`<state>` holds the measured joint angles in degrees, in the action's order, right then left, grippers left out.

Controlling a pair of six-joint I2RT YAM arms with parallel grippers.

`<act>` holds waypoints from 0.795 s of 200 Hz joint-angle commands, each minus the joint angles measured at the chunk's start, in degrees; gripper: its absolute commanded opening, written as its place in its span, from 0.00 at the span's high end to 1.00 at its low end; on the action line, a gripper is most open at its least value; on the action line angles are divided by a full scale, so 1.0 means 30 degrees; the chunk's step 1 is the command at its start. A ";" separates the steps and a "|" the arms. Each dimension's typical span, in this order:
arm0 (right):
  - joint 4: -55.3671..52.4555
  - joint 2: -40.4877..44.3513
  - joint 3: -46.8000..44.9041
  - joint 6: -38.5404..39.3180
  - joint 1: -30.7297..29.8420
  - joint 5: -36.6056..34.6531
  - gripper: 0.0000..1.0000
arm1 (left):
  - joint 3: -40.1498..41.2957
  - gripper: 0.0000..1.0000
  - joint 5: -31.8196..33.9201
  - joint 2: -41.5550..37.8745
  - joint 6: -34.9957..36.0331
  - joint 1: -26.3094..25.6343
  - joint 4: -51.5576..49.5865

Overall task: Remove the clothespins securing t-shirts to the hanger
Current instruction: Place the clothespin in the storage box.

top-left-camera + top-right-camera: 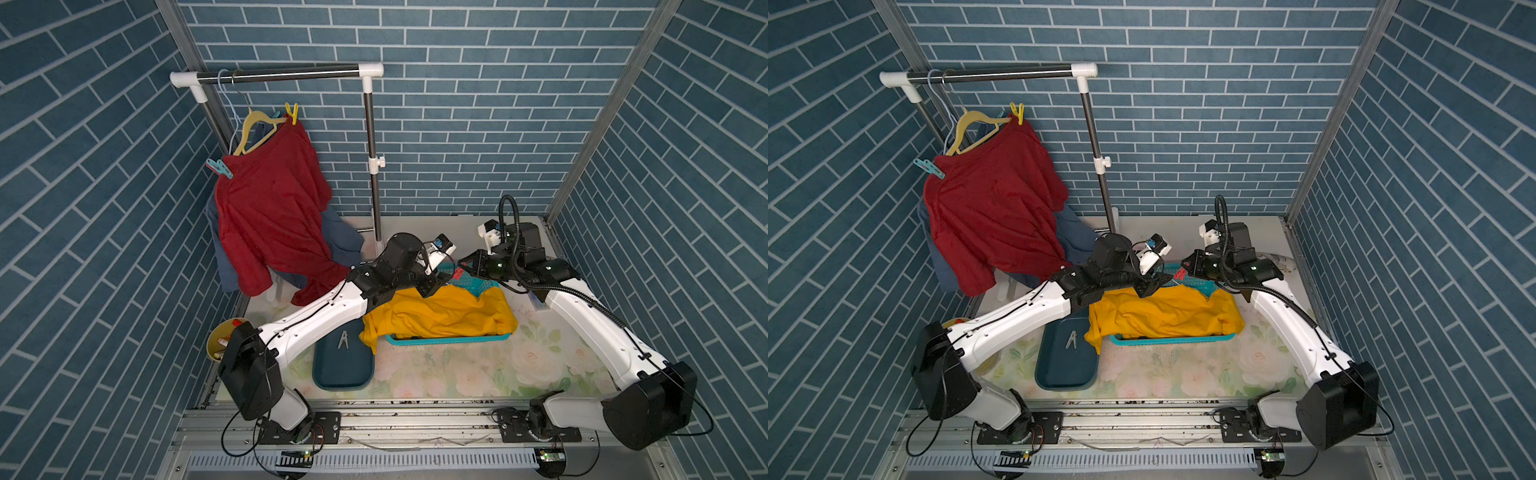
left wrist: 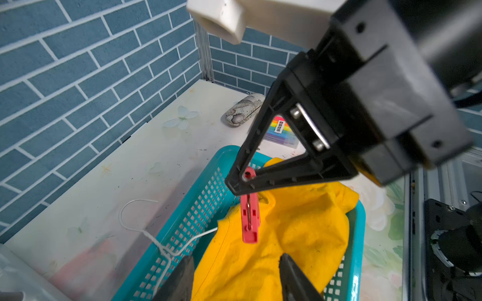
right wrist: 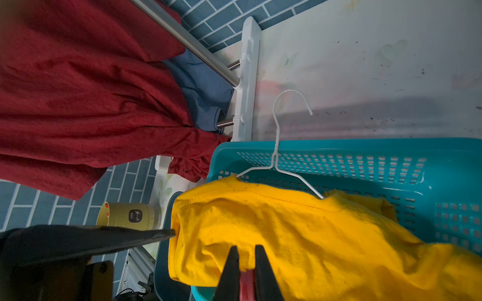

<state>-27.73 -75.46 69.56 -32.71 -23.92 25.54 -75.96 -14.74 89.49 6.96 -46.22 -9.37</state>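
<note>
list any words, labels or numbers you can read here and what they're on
No text here is legible.
White label on the rainbow-striped clear box: dark characters, too small to read.
Dark label on the pale yellow round cup: blurred, unreadable.
Patterned oval case: print too fine to read.

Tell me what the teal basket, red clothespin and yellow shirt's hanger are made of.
The teal basket looks like moulded plastic, slightly glossy, with gridded holes. The red clothespin looks like matte plastic with a metal spring. The hanger is thin wire, apparently white-coated, twisted at its neck.
</note>
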 commanded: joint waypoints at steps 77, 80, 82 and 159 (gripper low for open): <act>0.0488 -0.0453 0.0337 -0.0786 -0.0678 0.1036 0.88 | -0.1491 0.63 -0.1810 0.2191 -0.0621 0.0023 0.0310; 0.0483 -0.0478 0.0339 -0.0786 -0.0695 0.1037 0.88 | -0.1497 0.65 -0.1775 0.2172 -0.0621 0.0017 0.0295; 0.0482 -0.0502 0.0353 -0.0794 -0.0704 0.1037 0.88 | -0.1503 0.66 -0.1768 0.2164 -0.0621 0.0015 0.0291; -0.0368 -0.0745 0.1040 -0.0019 -0.0932 0.0072 0.42 | -0.0524 0.91 0.0338 0.0491 -0.0447 0.0226 -0.2157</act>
<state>-26.74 -77.41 69.69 -33.95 -26.22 27.55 -79.00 -17.06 94.83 5.32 -45.98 -12.67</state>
